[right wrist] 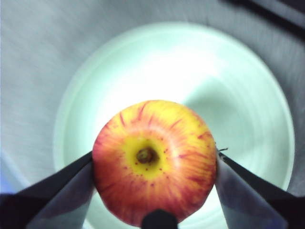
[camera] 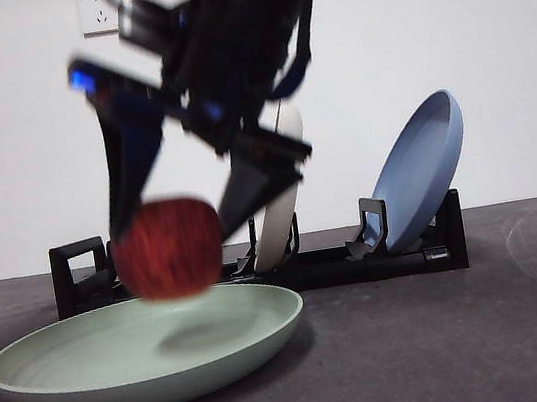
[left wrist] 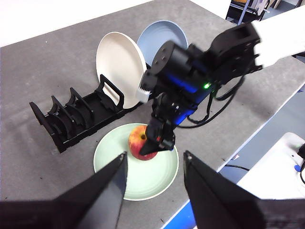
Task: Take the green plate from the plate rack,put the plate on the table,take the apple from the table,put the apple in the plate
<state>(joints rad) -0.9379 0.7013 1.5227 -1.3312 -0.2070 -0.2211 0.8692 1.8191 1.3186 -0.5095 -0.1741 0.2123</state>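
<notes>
The apple (camera: 167, 248) is clamped between the jaws of the right gripper (camera: 176, 225) at left of centre in the front view, held just above the green plate (camera: 92, 374). The left gripper (left wrist: 155, 162) is held partly open and empty, high over the table (camera: 470, 333).

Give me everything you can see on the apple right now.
The apple is red with darker streaks, turning yellow around its stem hollow, which faces up towards the right wrist camera. The right gripper holds it, one black jaw pressed on each side. It hangs over the green plate, clear of the plate's surface, with its shadow on the plate beneath it. In the front view it is blurred. The skin looks smooth and whole; its underside is not visible.
</notes>
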